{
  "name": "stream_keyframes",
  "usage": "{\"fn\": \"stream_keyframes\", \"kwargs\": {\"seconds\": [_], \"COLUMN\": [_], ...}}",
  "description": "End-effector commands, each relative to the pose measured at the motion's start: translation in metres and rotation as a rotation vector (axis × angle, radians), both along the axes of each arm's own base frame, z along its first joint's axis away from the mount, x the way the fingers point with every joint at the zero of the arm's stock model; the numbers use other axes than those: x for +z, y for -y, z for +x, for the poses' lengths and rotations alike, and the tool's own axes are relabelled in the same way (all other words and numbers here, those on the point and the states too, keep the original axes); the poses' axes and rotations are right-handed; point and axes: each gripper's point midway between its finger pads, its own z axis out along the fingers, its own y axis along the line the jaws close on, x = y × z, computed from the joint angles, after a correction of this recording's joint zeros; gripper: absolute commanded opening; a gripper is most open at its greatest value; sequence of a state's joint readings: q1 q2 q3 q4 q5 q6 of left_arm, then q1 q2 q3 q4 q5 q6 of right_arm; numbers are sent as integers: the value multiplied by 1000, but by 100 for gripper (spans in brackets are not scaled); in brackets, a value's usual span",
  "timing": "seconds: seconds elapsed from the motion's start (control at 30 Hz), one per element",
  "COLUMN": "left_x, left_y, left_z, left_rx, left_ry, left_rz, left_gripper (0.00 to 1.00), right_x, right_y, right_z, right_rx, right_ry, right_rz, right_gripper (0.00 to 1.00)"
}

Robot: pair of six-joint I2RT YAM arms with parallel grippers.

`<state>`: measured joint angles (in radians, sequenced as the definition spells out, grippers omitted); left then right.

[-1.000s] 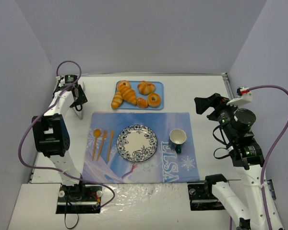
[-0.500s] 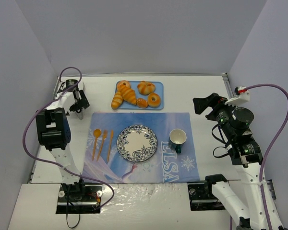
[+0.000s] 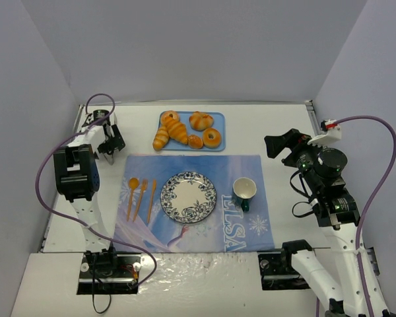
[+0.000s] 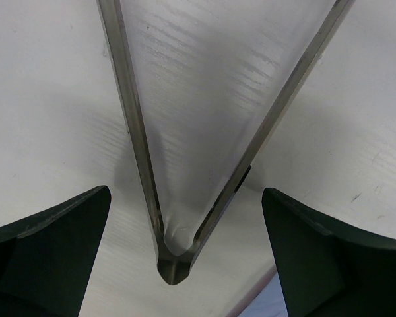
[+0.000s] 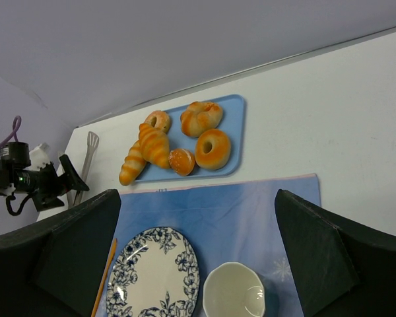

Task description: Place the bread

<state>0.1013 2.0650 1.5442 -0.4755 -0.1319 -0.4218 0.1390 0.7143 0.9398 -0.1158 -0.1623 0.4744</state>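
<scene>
Straddling the tongs (image 4: 171, 263) with the left gripper (image 4: 186, 198), jaws wide apart, nothing held yet. Next, probably: closing on them, then reaching the bread (image 3: 177, 131).

By the far-left corner of the worktop (image 3: 264, 125) I see the tongs (image 4: 166, 261) only at their hinge from the left wrist, both arms running off the top edge, fingers of my left gripper (image 4: 185, 191) clipped at the bottom corners; right wrist cuts plate (image 5: 152, 277) and cup (image 5: 232, 290) at its bottom edge.
</scene>
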Motion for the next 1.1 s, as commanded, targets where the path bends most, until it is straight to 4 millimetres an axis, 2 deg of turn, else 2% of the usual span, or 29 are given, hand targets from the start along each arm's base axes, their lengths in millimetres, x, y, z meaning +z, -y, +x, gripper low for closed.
{"fn": "stream_keyframes", "kwargs": {"seconds": [0.0, 0.57, 0.93, 1.07], "left_x": [29, 19, -2, -7], "left_y": [-13, -20, -23, -18], "left_z": [26, 41, 38, 36], "left_rx": [9, 19, 35, 33], "left_ry": [99, 83, 51, 49], "left_rz": [19, 16, -15, -41], "left_gripper": [97, 97, 97, 91], "right_x": [22, 19, 16, 16], "right_y": [-4, -6, -5, -4], "right_z": [5, 7, 6, 6], "right_rx": [17, 27, 25, 21], "right_ry": [87, 78, 74, 75], "right_rz": [18, 14, 11, 13], "right_gripper": [100, 100, 100, 100]}}
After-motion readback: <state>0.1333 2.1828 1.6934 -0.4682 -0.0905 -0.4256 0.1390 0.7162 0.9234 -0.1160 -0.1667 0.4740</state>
